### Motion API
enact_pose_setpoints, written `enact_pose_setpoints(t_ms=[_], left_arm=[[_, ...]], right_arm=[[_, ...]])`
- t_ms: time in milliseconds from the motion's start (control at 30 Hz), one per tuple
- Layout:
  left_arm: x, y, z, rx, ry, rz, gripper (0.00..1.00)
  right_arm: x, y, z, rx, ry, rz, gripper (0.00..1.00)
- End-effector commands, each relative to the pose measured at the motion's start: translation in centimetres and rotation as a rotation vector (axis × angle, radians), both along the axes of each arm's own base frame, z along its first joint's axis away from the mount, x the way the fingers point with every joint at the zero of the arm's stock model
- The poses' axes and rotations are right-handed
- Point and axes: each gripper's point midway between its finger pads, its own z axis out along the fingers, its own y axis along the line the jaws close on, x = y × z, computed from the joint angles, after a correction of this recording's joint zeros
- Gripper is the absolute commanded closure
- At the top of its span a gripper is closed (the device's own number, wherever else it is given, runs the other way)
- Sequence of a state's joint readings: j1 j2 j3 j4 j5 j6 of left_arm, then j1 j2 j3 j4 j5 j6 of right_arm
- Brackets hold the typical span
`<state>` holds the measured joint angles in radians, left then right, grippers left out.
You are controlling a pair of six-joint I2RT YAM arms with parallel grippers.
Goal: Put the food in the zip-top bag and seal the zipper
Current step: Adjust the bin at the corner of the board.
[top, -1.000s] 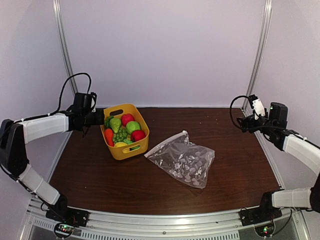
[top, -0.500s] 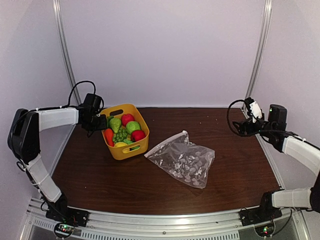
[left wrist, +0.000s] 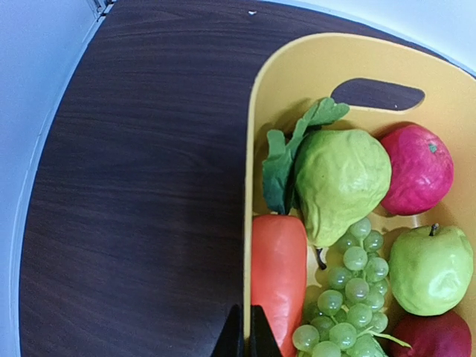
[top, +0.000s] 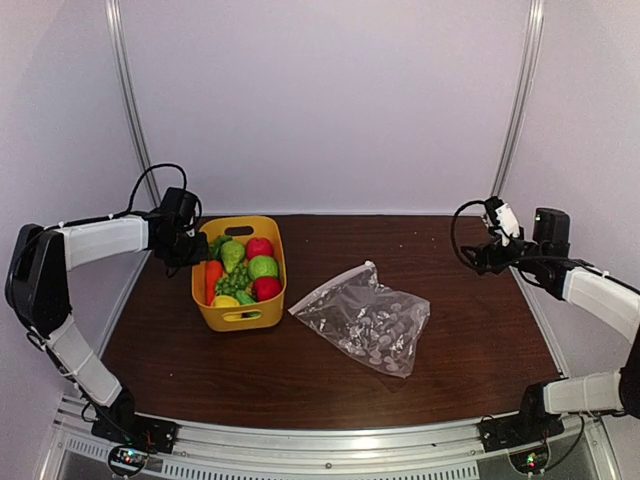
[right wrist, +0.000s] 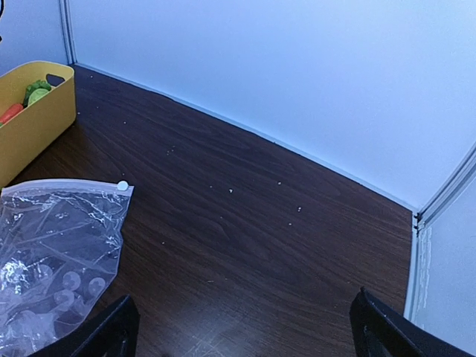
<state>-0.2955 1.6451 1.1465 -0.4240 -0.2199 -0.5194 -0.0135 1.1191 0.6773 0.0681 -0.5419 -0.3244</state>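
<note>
The food (top: 243, 272) lies in a yellow basket (top: 240, 317) at the left. In the left wrist view I see an orange carrot (left wrist: 279, 271), a pear (left wrist: 343, 182), grapes (left wrist: 349, 297), a red apple (left wrist: 416, 169) and a green apple (left wrist: 431, 269). My left gripper (left wrist: 246, 331) is shut on the basket's left rim (left wrist: 249, 149), one finger outside the wall and one inside by the carrot. The clear zip-top bag (top: 366, 320) lies flat mid-table; its zipper (right wrist: 67, 189) runs along the edge towards the basket. My right gripper (right wrist: 244, 312) hangs open above bare table at the right, apart from the bag.
White walls and metal posts close in the brown table on three sides. The right arm (top: 590, 290) reaches along the right edge. Bare wood lies between the bag and the right gripper, and in front of the basket.
My left gripper closed on the basket's rim, and the basket has shifted left and turned square to the table. The right gripper lowered slightly. The bag has not moved.
</note>
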Motion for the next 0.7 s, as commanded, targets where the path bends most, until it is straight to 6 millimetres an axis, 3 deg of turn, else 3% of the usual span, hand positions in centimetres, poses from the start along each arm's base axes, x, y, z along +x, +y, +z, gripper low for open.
enact_pose_setpoints(t_ms=[0, 100, 300, 367, 433, 533, 667], left_arm=[[-1.5, 0.0, 2.1, -0.013, -0.034, -0.047, 1.0], [-2.2, -0.7, 2.3, -0.067, -0.033, -0.066, 1.0], [-3.2, -3.7, 1.3, -0.115, -0.023, -0.176, 1.0], [-3.5, -4.6, 1.1, -0.116, -0.014, -0.202, 1.0], [-3.6, -4.9, 0.9, -0.11, 0.005, -0.21, 0.74], [-2.7, -3.9, 3.1, -0.021, -0.02, -0.212, 0.57], [-1.1, -2.6, 9.4, 0.084, -0.163, -0.208, 0.48]], right_arm=[[0.3, 1.3, -0.1, 0.091, 0.168, 0.055, 0.0], [-1.3, 4.1, -1.3, 0.067, 0.324, 0.2, 0.0], [-8.6, 9.4, -2.8, -0.031, 0.409, 0.475, 0.0], [-10.0, 10.7, -3.4, -0.095, 0.392, 0.506, 0.0], [-10.9, 11.8, -4.0, -0.147, 0.382, 0.527, 0.0], [-10.6, 12.1, -5.5, -0.213, 0.397, 0.504, 0.0], [-10.1, 12.2, -7.0, -0.283, 0.433, 0.506, 0.0]])
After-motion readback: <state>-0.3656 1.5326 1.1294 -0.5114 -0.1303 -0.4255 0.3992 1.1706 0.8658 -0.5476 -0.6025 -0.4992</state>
